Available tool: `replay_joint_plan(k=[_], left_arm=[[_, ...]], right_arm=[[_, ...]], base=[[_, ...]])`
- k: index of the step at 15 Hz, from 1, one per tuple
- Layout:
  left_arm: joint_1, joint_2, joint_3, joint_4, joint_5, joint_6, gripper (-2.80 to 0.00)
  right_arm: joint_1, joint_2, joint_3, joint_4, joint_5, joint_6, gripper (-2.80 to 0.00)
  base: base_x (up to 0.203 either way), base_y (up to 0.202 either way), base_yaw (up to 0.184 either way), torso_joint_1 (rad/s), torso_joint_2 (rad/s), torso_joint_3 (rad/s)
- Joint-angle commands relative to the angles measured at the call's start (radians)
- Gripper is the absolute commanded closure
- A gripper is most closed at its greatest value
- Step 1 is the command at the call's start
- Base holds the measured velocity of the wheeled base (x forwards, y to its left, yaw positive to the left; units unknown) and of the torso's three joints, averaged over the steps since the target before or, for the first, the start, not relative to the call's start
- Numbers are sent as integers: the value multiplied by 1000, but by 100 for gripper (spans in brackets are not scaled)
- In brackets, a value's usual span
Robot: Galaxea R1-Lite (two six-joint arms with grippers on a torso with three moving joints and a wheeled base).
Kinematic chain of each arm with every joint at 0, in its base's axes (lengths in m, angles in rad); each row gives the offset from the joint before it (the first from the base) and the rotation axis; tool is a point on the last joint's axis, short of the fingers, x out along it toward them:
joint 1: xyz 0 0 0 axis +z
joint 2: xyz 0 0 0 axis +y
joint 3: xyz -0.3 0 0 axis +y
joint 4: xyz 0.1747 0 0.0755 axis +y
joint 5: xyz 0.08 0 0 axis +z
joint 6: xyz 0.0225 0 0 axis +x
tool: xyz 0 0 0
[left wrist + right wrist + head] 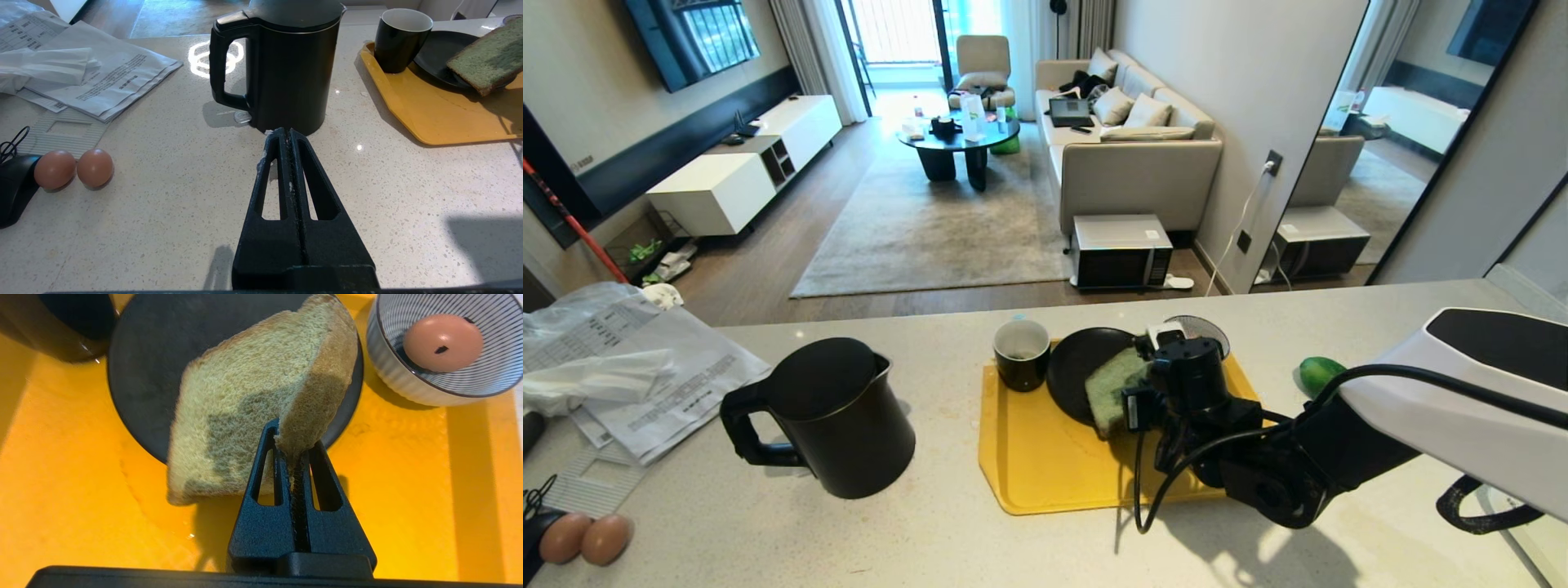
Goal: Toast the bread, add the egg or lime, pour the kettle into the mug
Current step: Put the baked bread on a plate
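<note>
- Bread slice (245, 428) is sitting pinched by one crust corner in the right gripper (295, 457); jaws are closed down thin on that corner, nothing else in them.
- Landmark is the black plate (143, 375) on the yellow tray (61, 477): the slice is hanging tilted over the plate's near rim, far half above the plate, near edge overhanging onto the tray side.
- Whether the slice is touching the plate is not clear.
- Long axis is running from the gripped corner away across the plate, toward the mug (1022, 353), which is standing just beside the plate on the tray.
- Striped bowl (445, 351) with an egg (443, 343) is sitting just beside the plate, opposite the mug.
- Lime (1319, 374) is lying off the tray, beyond the plate on the right-arm side, so the right arm looks nearer for it.
- Kettle (282, 69) is standing well apart from the plate, past the mug; the left gripper (288, 136) is pointing at its base, jaws pressed together, empty.
- My read: bread placement on the plate is the step in hand.
</note>
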Motion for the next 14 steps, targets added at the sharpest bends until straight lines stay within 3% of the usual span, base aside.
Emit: replay_joint_plan(k=[1,14], left_arm=[[0,1,0,0,0,-1,0],[0,1,1,0,0,-1,0]], right_arm=[[-7,-12,19,-6,-2,-14,0],[19,5,18,-9,1,-100,0]], base=[[0,0,0,0,0,0],[0,0,0,0,0,0]])
